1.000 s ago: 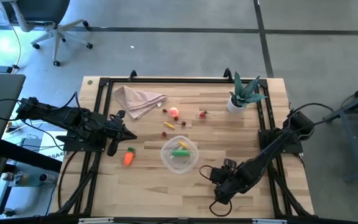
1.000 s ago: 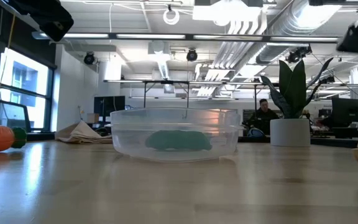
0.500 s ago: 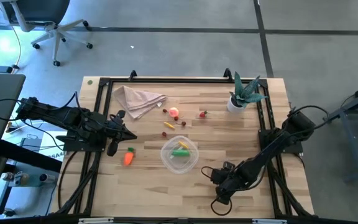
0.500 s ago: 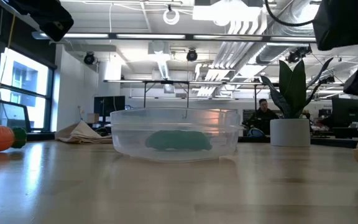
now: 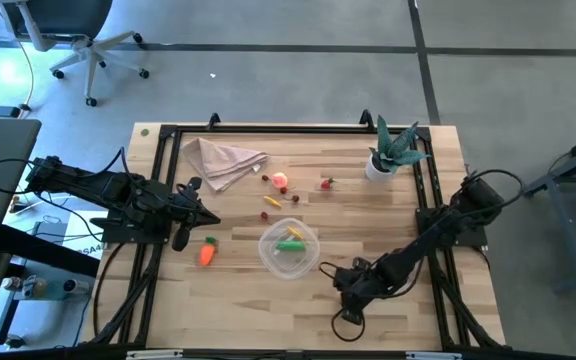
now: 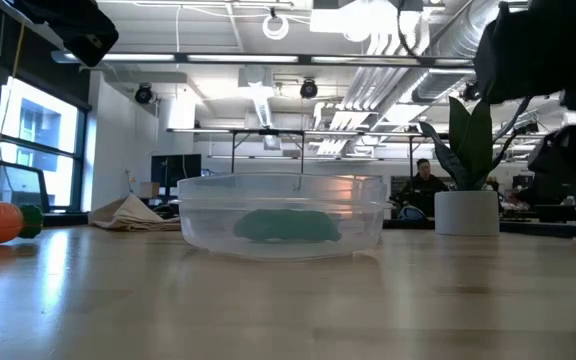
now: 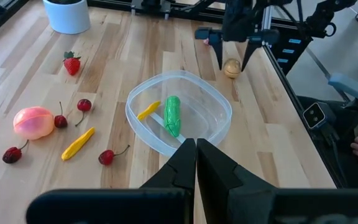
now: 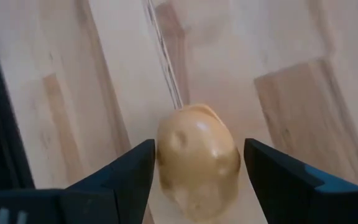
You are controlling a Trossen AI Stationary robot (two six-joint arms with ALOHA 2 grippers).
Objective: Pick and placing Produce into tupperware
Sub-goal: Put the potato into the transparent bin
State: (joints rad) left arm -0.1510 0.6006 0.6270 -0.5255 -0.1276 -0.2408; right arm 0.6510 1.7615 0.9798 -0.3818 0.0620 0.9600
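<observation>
The right gripper [image 7: 234, 59] hangs low over the wooden surface [image 5: 238, 290], jaws spread wide on either side of a tan potato [image 8: 197, 162] without touching it. The potato lies on the surface near the clear tupperware [image 5: 289, 248], on its right-arm side. Inside the tupperware lie a green pepper [image 7: 173, 115] and a yellow piece [image 7: 148, 110]. Beyond it, loose on the surface, are cherries [image 7: 112, 155], another yellow piece [image 7: 78, 143], a pink fruit [image 7: 33, 122] and a strawberry [image 7: 72, 64]. A carrot [image 5: 207, 252] lies between the tupperware and the left gripper [image 5: 181, 240], which waits at the left edge with jaws closed and empty. A napkin [image 5: 221, 160] and a potted plant [image 5: 392, 148] stand at the far side. In the low view the potato shows only partly, apparently at the picture's right edge.
</observation>
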